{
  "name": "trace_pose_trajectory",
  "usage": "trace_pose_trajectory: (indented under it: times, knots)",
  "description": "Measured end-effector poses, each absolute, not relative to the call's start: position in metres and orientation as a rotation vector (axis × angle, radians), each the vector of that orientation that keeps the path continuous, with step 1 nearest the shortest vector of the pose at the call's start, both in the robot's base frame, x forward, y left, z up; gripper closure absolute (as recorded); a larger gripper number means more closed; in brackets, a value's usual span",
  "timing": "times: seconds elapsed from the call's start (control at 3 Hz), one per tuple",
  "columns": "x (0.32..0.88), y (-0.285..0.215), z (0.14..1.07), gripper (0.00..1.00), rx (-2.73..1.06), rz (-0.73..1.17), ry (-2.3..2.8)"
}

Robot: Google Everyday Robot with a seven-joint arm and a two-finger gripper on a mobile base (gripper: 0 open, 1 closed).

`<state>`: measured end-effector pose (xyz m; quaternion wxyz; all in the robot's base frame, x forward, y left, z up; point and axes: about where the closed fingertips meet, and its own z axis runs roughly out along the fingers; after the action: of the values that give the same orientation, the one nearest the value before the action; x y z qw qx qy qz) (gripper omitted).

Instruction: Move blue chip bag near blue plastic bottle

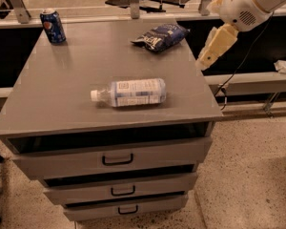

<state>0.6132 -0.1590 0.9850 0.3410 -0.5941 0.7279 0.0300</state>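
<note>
Approach: the cream gripper (206,60) hangs just off the grey surface (62,80), near the crinkled dark blue chip bag (159,36).
You reach over to the bag next; you cannot tell how the jaws stand.

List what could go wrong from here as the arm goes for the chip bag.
1. The hand hangs off the right side of the cabinet top, so a low approach might clip its edge.
2. The blue chip bag lies crumpled near the far right corner. A poor grasp might nudge it off.
3. The blue plastic bottle lies on its side, so a bump while placing the bag could roll it.
</note>
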Motion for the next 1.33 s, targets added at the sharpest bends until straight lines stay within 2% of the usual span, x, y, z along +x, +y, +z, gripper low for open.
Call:
trace_pose_trajectory:
  times: [0.67, 1.33]
  knots:
    - [0.676, -0.118, 0.959, 0.00, -1.280, 0.208, 1.881]
    - [0.771, -0.090, 0.929, 0.00, -1.110, 0.327, 1.843]
